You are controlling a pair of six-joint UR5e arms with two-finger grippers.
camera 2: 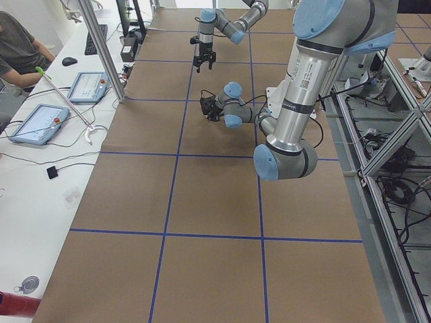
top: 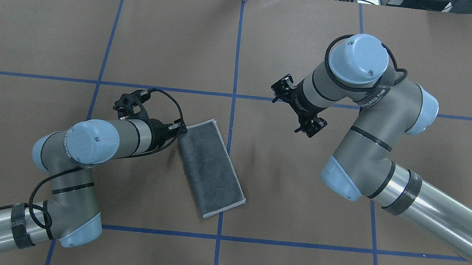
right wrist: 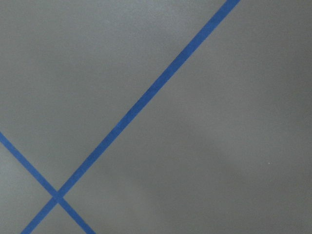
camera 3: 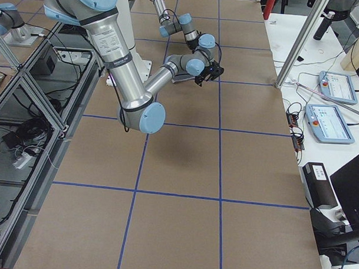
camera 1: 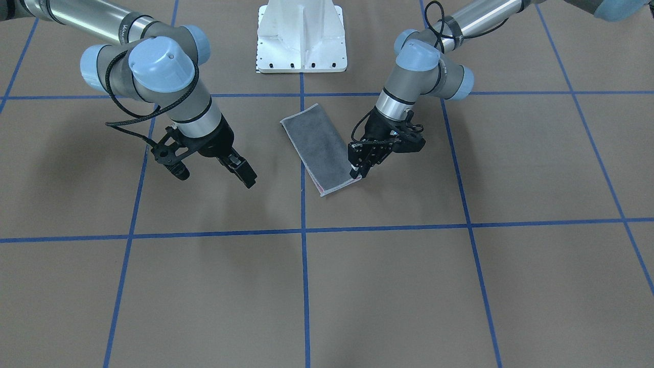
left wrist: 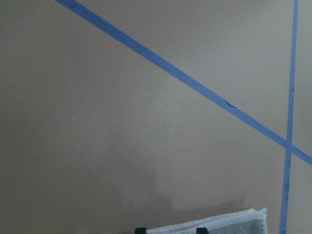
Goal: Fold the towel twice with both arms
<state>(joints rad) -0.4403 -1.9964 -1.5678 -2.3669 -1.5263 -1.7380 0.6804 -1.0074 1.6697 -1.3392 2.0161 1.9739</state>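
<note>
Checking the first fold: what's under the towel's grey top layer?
A thin pink edge peeks out of the towel along the long side away from the left claw. The rest of the lower layer is covered.

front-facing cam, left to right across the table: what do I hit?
right gripper → towel → left gripper, at the towel's lower-right corner. The white pedestal base is left out because it spans the same stretch as the towel.
</note>
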